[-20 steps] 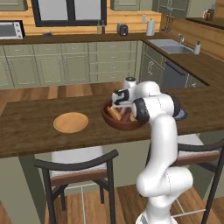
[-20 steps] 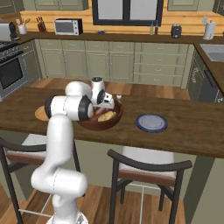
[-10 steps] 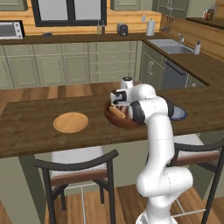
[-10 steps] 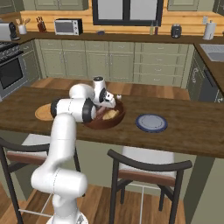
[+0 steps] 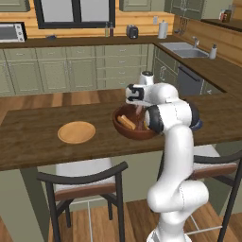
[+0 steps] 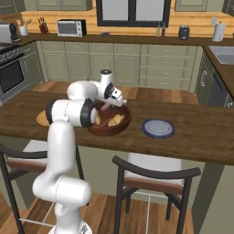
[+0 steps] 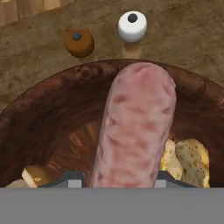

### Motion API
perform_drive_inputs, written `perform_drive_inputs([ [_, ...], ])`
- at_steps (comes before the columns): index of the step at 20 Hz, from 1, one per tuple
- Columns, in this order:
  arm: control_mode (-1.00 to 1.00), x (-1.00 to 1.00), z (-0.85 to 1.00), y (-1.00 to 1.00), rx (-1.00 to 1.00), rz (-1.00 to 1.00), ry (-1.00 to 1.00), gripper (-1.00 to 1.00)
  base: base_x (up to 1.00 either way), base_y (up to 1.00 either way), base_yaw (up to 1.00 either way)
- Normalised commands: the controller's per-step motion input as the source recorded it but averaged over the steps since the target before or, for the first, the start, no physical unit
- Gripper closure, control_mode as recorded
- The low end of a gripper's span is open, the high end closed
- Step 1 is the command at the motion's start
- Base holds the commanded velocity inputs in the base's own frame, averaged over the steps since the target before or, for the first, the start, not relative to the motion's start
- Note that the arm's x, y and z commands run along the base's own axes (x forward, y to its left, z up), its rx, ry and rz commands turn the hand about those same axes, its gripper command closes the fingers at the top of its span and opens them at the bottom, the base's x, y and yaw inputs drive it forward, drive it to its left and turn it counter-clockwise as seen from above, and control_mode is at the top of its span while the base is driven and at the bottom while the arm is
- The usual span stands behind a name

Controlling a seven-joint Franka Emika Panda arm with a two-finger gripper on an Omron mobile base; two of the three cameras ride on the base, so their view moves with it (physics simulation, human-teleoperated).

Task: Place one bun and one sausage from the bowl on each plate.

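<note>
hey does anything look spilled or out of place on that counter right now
Nothing stands out. The buns lie inside the bowl, a sausage stands between the fingers there, and both plates sit flat and bare.

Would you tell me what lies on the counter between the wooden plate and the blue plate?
The big brown bowl sits between the wooden plate and the blue plate, with the arm reaching over it, as both base views show.

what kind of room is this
A rendered home kitchen, it seems: a microwave on the back counter, a sink in the corner, and green cabinets behind a wooden island counter.
</note>
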Motion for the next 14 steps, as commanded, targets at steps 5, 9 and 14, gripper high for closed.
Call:
perform_drive_inputs([
  [5,-1.00,-0.93,0.78,-1.00,0.19,-0.12,-0.05,1.00,0.00,0.00,0.00],
  [9,-1.00,-0.49,0.11,-1.00,0.12,-0.23,0.01,1.00,0.00,0.00,0.00],
  [14,-1.00,-0.05,-0.11,-1.00,0.02,-0.19,0.01,1.00,0.00,0.00,0.00],
])
